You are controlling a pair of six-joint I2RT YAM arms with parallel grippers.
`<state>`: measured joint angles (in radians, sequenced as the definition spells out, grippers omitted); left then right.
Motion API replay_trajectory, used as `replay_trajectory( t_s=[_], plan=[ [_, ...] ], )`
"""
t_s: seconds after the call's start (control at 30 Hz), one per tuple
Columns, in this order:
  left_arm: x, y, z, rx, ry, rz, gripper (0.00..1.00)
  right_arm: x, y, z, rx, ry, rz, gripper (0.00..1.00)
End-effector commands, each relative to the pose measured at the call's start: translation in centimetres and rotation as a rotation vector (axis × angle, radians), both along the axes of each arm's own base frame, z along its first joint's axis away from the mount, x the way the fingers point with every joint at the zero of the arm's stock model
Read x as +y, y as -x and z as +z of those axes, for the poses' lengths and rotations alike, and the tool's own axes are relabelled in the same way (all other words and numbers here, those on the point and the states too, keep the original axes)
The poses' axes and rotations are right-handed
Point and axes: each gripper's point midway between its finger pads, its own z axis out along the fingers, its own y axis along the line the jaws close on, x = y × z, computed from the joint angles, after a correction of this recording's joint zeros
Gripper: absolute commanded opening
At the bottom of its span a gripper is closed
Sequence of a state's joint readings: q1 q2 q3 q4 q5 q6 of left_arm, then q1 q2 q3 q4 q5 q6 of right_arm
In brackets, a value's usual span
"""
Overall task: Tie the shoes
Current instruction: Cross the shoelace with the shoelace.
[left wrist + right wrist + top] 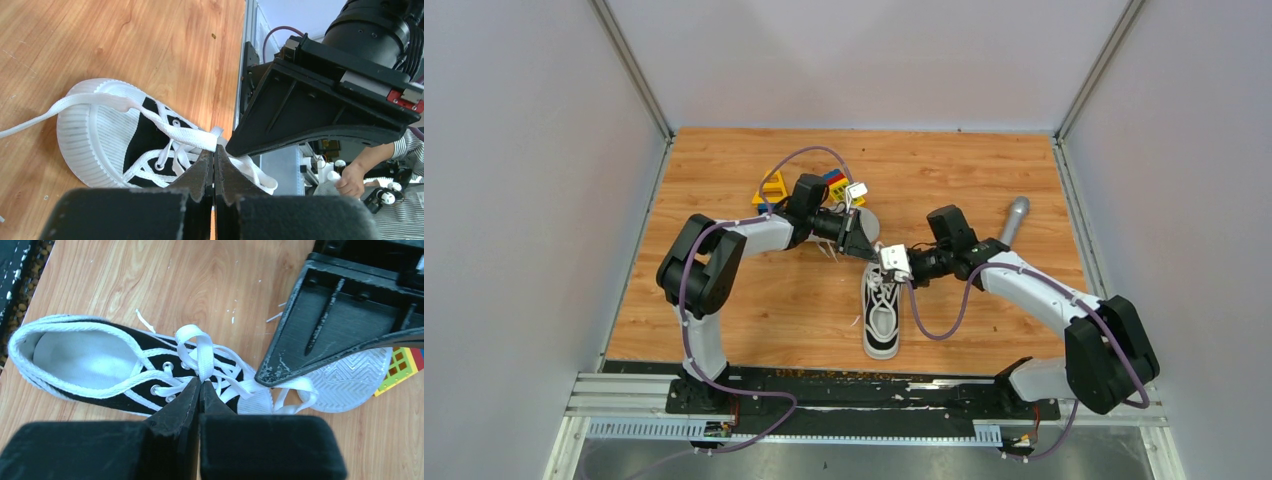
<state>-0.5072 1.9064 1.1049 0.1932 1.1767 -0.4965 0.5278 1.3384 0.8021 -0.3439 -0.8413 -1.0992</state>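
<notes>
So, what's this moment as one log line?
left pincer: shut on white lace | right pincer: shut on white lace | black canvas sneaker: upright

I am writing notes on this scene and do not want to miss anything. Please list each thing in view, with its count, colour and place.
shoes: two, black with white soles; one upright at the table centre, toe pointing away from the arms; the second shoe sole-up just beyond it
laces: white, loose over the upright shoe
toy blocks: several, yellow, red and blue; far side, left of centre
metal cylinder: one, grey, far right
table: one, brown wood
person's hand: one, in the background of the left wrist view
left gripper: black, shut on the laces
right gripper: black, shut on the laces
</notes>
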Motion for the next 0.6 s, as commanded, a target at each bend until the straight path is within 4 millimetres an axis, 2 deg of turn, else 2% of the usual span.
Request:
replay_trajectory(
  t_s=[0.0, 0.37, 0.47, 0.57],
  plan=[
    [-0.3, -0.7, 0.9, -0.029, 0.028, -0.015, 0.0, 0.0, 0.2, 0.0, -0.055, 0.073, 0.079, 0.0],
    [-0.2, -0.3, 0.7, -0.016, 0.027, -0.023, 0.0, -0.1, -0.5, -0.3, -0.135, 0.159, 0.067, 0.03],
    [-0.2, -0.4, 0.6, -0.016, 0.027, -0.023, 0.0, -0.2, -0.8, -0.2, -0.143, 0.172, 0.054, 0.09],
    [-0.3, -0.4, 0.7, -0.02, 0.028, -0.023, 0.0, -0.3, -1.1, 0.3, -0.143, 0.185, 0.031, 0.22]
  ],
)
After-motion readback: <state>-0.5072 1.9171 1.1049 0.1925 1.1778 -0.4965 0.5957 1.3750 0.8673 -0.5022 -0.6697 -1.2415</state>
